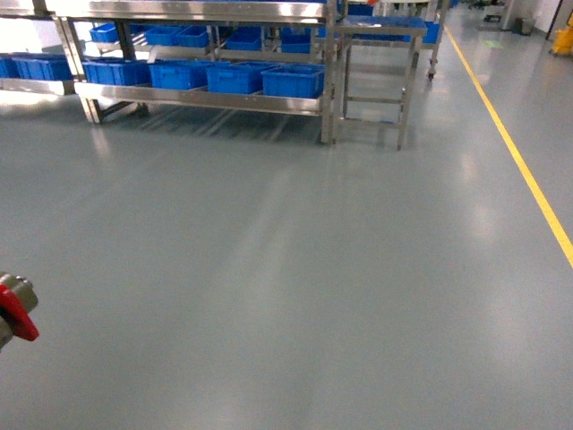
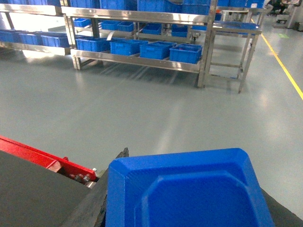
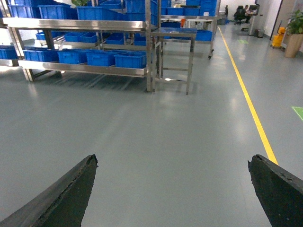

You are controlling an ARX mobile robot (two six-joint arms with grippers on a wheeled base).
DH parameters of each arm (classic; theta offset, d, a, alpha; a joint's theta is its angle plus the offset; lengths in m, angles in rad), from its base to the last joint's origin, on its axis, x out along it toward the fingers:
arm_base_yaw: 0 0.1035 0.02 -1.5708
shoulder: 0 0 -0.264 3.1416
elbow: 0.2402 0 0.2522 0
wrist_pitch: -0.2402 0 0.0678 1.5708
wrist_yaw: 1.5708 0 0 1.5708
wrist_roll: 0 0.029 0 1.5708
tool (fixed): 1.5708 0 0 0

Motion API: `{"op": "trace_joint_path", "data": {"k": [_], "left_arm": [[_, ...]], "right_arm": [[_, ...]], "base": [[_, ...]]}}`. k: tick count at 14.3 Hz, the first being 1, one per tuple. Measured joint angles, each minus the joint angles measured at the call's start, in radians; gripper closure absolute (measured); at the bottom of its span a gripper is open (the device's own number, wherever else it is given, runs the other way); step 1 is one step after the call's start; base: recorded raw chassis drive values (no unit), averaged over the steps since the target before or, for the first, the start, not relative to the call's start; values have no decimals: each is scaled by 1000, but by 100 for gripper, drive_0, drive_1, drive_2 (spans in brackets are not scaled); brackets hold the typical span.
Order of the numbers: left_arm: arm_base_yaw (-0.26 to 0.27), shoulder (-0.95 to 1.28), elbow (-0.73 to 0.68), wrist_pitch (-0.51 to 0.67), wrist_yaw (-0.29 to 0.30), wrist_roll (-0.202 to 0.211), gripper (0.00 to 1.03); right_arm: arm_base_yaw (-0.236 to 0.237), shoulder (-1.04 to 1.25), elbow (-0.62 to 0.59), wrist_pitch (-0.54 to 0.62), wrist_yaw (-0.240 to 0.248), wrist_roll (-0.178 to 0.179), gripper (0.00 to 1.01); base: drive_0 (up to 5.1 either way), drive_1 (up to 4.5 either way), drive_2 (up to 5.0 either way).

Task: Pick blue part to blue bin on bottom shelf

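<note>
While the robot stands well back from the rack on open grey floor [image 1: 286,296], the left gripper [image 2: 189,198] is pinching the blue part [image 2: 189,189], a bright-blue moulded piece that fills the lower half of the left wrist view between the dark fingers. The right gripper [image 3: 173,189] is spread wide and holds nothing; only its two dark fingertips [image 3: 61,198] show at the lower corners. The step in hand appears to be the carry toward the bottom shelf [image 1: 201,98], where a row of blue bins sits along the front rail; the blue bin [image 1: 293,81] at the right end is nearest the corner post. The next move likely calls for driving forward, then lowering the part over a bin's rim. Room is ample: nothing lies between robot and rack, a small steel stand [image 1: 376,81] flanks the rack's right end, and a yellow floor line [image 1: 519,161] bounds the right side.
</note>
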Motion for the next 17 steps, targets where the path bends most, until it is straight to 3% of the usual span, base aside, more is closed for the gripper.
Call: {"op": "trace_joint_path", "data": {"k": [10, 14, 17], "left_arm": [[0, 0, 0, 0, 0, 0, 59], [-1, -3, 0, 3, 0, 0, 59], [-1, -1, 0, 0, 0, 0, 59]], "right_arm": [[0, 0, 0, 0, 0, 0, 3], [0, 0, 0, 6, 0, 0, 3], [0, 0, 0, -1, 0, 0, 3]], "base": [[-145, -145, -145], [0, 0, 0], [-9, 389, -408]]}}
